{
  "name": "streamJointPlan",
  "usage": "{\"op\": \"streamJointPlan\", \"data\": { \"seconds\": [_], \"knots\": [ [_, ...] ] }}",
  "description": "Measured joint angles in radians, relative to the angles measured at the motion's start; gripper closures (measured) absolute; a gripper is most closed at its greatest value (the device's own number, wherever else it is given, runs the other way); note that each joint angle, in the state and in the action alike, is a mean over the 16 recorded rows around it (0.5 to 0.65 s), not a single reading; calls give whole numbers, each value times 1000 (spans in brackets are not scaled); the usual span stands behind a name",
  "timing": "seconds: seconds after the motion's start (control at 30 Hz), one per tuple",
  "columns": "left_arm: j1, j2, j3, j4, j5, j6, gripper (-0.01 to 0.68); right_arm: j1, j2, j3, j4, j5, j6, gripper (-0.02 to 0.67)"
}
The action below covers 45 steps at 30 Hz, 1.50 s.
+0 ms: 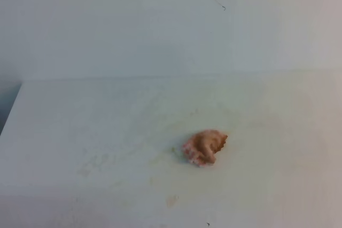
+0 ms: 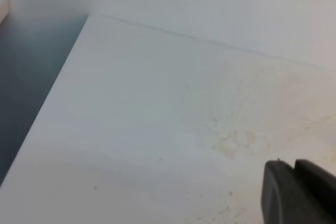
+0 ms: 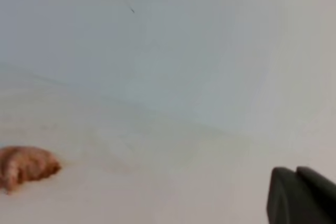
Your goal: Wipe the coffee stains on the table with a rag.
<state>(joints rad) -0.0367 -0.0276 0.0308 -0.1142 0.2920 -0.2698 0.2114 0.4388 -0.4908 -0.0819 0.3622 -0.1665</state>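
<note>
Spreading across the lower 2 thirds of the exterior high view, the table [image 1: 80, 132] is the largest thing in sight: a wide white top meeting a pale wall, marked with faint yellowish scuffs. No distinct amber-brown coffee stains show on it; only a small tan smudge [image 1: 171, 201] low in the frame, below the cloth, might be a remnant, and I cannot tell for sure.

Next in size, the rag [image 1: 204, 147] sits wadded, pinkish-peach, right of centre in the lower half of that view, resting on the table with nothing touching it. Its lump runs slightly longer left to right than front to back. No arm appears in the high view at all.

Smallest are the 2 dark finger tips. The right gripper [image 3: 300, 195] pokes into the lower right corner of its wrist view, its fingers pressed together and empty. From there the rag [image 3: 26, 167] lies far to the lower left of the frame, well apart. The left gripper [image 2: 296, 192] shows in the lower right corner of its own view, its 2 tips close with only a thin seam between, and I cannot tell its state for sure; the rag is not visible there.

Judging by this, the right arm is the likelier one to reach the cloth, and it would first need to spread its fingers.
</note>
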Motion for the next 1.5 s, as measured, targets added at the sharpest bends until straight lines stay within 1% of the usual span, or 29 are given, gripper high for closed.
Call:
{"op": "streamJointPlan", "data": {
  "seconds": [0.13, 0.27, 0.37, 0.5, 0.63, 1.5],
  "knots": [
    [0, 0, 0, 0, 0, 0, 673, -85, -151, 170, 2, -18, 3, 649],
    [0, 0, 0, -1, 0, 0, 673, -150, -283, 329, 6, -22, 6, 649],
    [0, 0, 0, -1, 0, 0, 673, -179, -355, 419, 9, -19, 7, 649],
    [0, 0, 0, -1, 0, 0, 673, -195, -417, 492, 13, -7, 11, 649],
    [0, 1, 0, -1, 0, 0, 673, -198, -446, 514, 17, 7, 16, 649],
    [0, 1, 0, 0, 0, 0, 673, -199, -450, 514, 17, 10, 27, 649]
  ]
}}
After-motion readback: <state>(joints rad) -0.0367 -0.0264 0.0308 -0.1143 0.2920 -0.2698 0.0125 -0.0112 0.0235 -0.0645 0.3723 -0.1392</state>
